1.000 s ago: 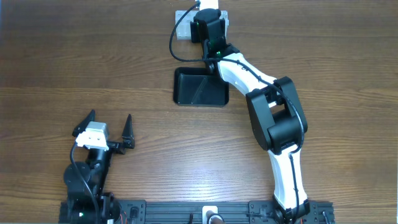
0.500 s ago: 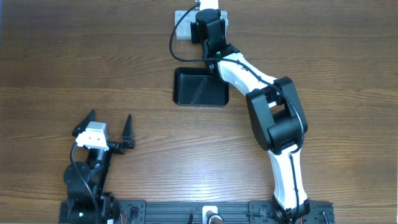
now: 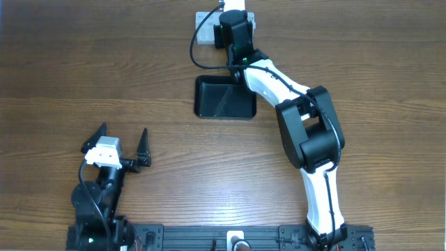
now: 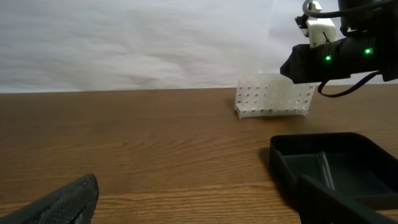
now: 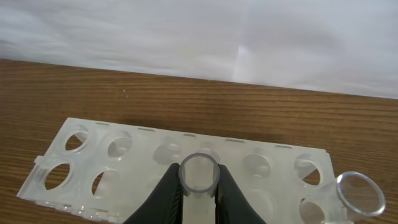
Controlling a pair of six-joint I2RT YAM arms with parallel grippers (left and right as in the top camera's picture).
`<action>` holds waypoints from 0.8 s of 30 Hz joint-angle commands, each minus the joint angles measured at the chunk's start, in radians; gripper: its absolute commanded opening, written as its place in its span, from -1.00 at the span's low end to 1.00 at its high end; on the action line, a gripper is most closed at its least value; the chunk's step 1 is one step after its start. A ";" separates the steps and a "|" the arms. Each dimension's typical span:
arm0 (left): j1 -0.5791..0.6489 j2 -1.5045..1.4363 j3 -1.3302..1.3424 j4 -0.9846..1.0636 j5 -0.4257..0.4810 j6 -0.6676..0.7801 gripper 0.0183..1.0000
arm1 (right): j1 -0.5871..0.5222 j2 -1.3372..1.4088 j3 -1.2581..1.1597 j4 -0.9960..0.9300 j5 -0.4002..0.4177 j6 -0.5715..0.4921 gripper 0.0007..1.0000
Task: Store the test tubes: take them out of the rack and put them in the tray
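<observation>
right gripper (image 5: 199, 188): pinching test tube (image 5: 199, 173) over rack (image 5: 127, 163) | second tube (image 5: 359, 194): in rack's corner hole | left gripper (image 3: 124, 132): fingers spread, over table (image 3: 56, 63) | tray (image 3: 198, 97): near rack

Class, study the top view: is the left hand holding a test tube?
No, the left hand stands open with nothing between its fingers, far from the rack.
</observation>
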 commanded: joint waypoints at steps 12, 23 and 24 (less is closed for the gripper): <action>-0.001 -0.009 -0.006 0.000 0.013 0.011 1.00 | 0.003 -0.176 0.021 -0.016 0.070 -0.041 -0.77; -0.001 -0.009 -0.006 0.000 0.013 0.011 1.00 | 0.042 -0.395 0.021 -0.173 0.090 -0.031 -0.82; -0.001 -0.009 -0.006 0.000 0.013 0.011 1.00 | 0.048 -0.414 0.021 -0.227 0.089 0.001 -0.83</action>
